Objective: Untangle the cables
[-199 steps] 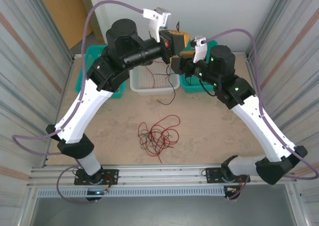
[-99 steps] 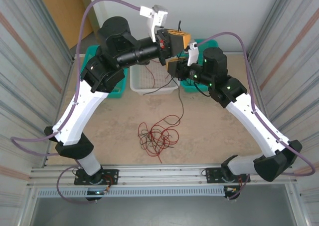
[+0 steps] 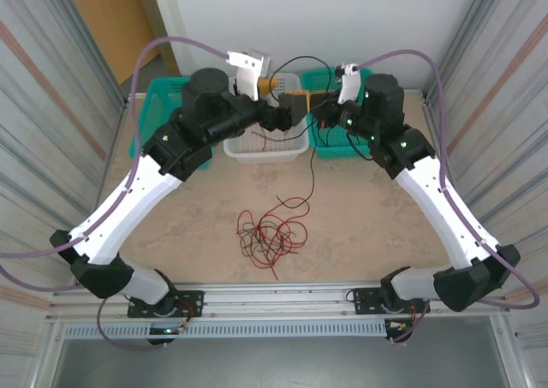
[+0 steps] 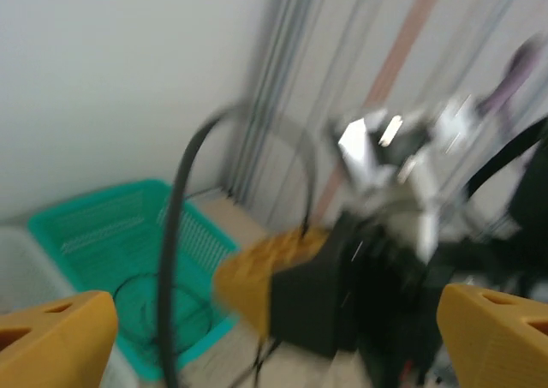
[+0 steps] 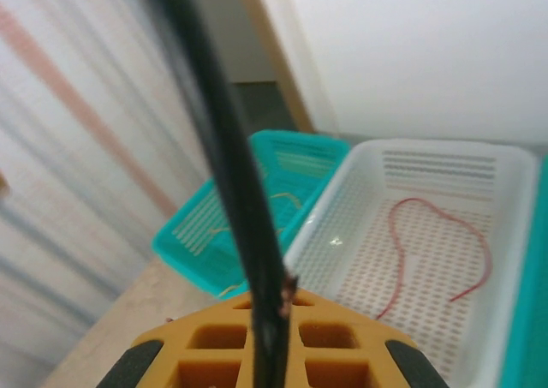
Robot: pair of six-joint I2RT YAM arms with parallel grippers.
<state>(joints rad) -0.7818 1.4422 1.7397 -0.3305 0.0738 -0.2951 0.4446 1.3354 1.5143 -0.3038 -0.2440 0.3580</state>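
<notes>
I am in the middle of drawing one strand free: my right gripper point(image 5: 274, 337) is clamped on the black cable point(image 5: 240, 182), which runs up between its fingers and, from above, arches over toward my other arm while its free end hangs down over the table point(image 3: 197, 199). My left gripper point(image 4: 276, 315) stands with its fingers spread wide and the black cable's loop loose between them, close beside the right one over the baskets. The red tangle point(image 3: 272, 229) lies knotted on the table near my bases, well apart from both grippers, so I judge most of the work is yet to do. The white basket point(image 5: 342, 191) holds one red cable point(image 5: 411, 201); the left teal basket point(image 5: 295, 144) beyond it holds a yellow-tan cable point(image 5: 216, 230); the right teal basket point(image 4: 103, 225) seems to hold a dark coil point(image 4: 158, 307), though that view is blurred. Next I should carry the black cable over the right teal basket, lower it so the hanging end clears the rim, and only then let go.
</notes>
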